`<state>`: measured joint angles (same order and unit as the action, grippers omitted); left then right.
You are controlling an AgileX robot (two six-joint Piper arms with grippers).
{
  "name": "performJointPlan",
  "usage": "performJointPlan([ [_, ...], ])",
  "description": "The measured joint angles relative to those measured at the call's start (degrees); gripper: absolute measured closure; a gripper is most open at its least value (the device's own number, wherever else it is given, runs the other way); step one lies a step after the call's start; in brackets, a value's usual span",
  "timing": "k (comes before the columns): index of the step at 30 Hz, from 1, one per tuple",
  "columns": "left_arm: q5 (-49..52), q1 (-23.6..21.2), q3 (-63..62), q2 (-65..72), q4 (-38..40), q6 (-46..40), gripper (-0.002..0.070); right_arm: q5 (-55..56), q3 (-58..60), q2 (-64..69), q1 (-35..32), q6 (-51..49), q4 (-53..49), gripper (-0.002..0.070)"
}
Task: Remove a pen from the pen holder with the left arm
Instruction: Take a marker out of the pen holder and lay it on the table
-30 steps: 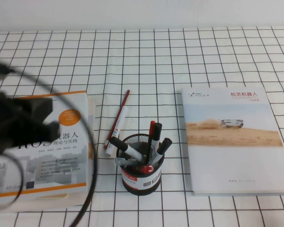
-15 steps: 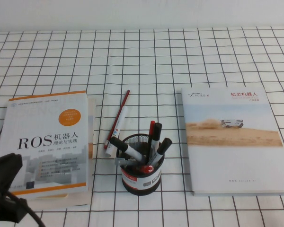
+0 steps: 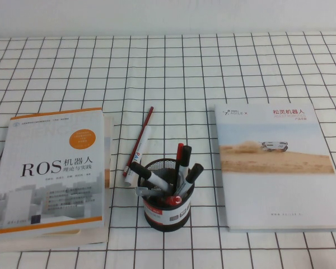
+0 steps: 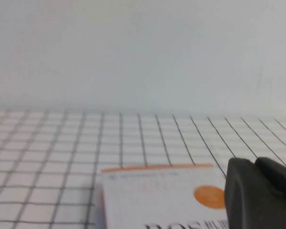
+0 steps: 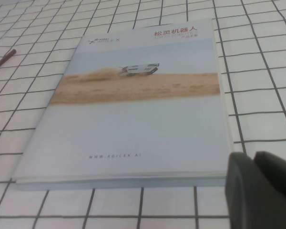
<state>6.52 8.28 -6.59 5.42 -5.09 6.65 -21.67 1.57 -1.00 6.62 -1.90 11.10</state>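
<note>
Down on the gridded worktop (image 3: 213,67), the black mesh pen holder (image 3: 167,208) stands upright near the front edge, between the ROS book (image 3: 50,168) on the robot's left and the AgileX booklet (image 3: 274,168) on its right. It touches neither of them.

Inside it the pens fan out, caps up. A black marker (image 3: 150,175) leans hard toward the robot's left, its cap out past the rim. A red-capped pen (image 3: 179,152) stands close to vertical, a black-capped marker (image 3: 185,159) is just beside it, and another black one (image 3: 194,172) tips to the right.

Just behind the holder on the left, a white pen (image 3: 141,147) lies flat on the worktop. Its long axis runs diagonally, the near end by the holder and the far end pointing away and slightly right. A thin red pencil (image 3: 146,123) lies alongside it on the same slant.

Neither arm shows in the high view. In its own wrist view the left pincer (image 4: 255,174) is a dark shape with its jaws pressed together. It has hold of nothing and is drawn back in front of the ROS book, not over it. The right pincer (image 5: 257,179) sits by the near corner of the AgileX booklet, and how wide it stands cannot be told.
</note>
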Motion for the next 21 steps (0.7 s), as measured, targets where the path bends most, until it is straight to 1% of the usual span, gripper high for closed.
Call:
performJointPlan([
  [2, -1.9, -2.4, 2.3, -3.6, 0.7, -0.6, 0.0676, 0.0, 0.0, 0.0, 0.0, 0.0, 0.0, 0.0688],
  [4, -3.2, -3.7, 4.6, -5.5, 1.1, -0.9, 0.0676, 0.0, 0.0, 0.0, 0.0, 0.0, 0.0, 0.0688],
  [10, -3.3, -3.8, 8.0, -5.9, 1.8, -0.9, 0.0676, 0.0, 0.0, 0.0, 0.0, 0.0, 0.1, 0.0688],
  [15, 2.4, -3.8, 8.0, -5.9, 2.4, -0.9, 0.0676, 0.0, 0.0, 0.0, 0.0, 0.0, 0.1, 0.0688],
  [21, 13.4, -3.8, 8.0, -5.9, 2.4, -0.9, 0.0676, 0.0, 0.0, 0.0, 0.0, 0.0, 0.3, 0.0688],
])
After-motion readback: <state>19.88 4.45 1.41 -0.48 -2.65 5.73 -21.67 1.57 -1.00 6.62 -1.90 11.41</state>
